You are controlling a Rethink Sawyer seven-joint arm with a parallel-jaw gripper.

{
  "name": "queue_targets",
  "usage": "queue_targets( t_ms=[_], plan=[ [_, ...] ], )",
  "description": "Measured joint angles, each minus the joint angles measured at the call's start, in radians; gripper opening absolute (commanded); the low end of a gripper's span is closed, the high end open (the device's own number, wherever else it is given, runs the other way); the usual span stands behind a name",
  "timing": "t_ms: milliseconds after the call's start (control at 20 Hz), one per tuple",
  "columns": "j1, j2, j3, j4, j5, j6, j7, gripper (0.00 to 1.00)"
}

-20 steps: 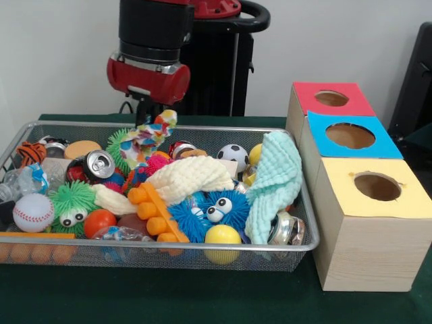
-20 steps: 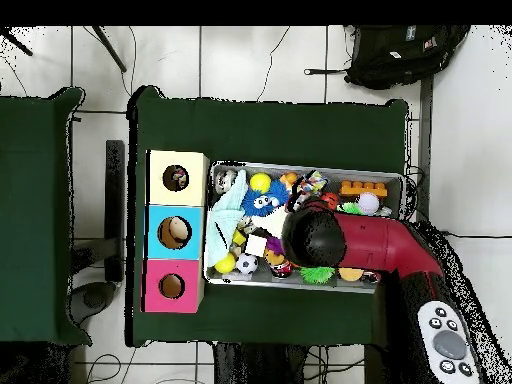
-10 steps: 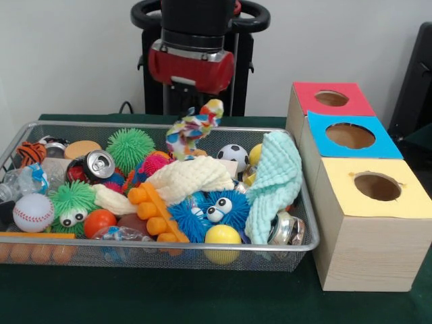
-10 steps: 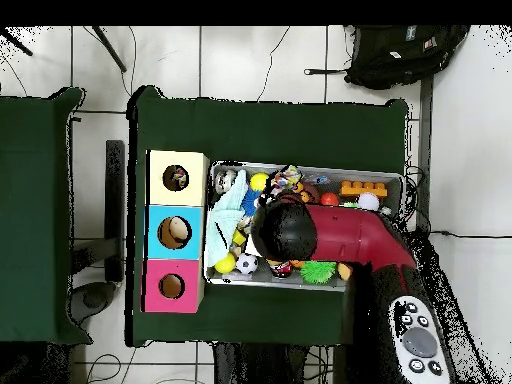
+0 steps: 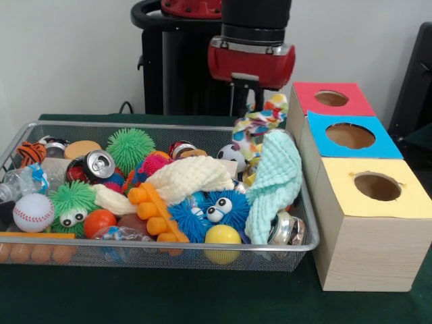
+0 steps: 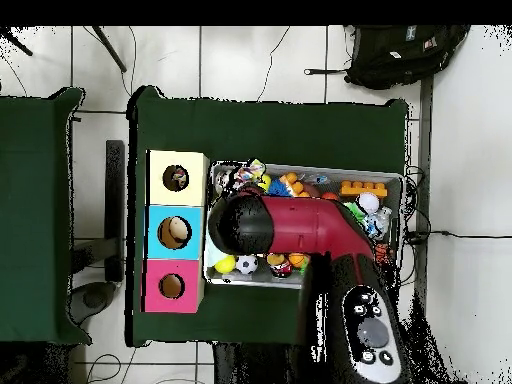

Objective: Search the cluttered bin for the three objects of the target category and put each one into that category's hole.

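Observation:
The wire mesh bin [image 5: 169,247] is full of mixed toys. My gripper [image 5: 256,108] hangs over the bin's near right part and is shut on a white fabric piece with multicoloured dots [image 5: 260,125], which dangles above the clutter next to the mint-green cloth [image 5: 275,179]. The yellow-topped hole [image 5: 377,186] is in the nearest wooden box, right of the bin. In the overhead view the arm's head [image 6: 240,225] covers the bin's [image 6: 402,190] left end beside the blue hole. No other dotted piece shows.
The blue-topped hole [image 5: 349,136] and red-topped hole [image 5: 331,98] sit behind the yellow one. A cream cloth [image 5: 189,177], a baseball [image 5: 32,212], a can [image 5: 94,165] and spiky balls crowd the bin. A backpack [image 6: 400,55] lies on the floor.
My gripper has carried the dotted fabric piece from the bin's near middle across to its right end, towards the boxes, lifting it a little.

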Motion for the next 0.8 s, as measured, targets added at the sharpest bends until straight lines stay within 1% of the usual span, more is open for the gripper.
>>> queue_targets(
  t_ms=[800],
  plan=[
    [0.144,0.024,-0.067,-0.096,0.101,0.017,0.000,0.00]
  ],
)
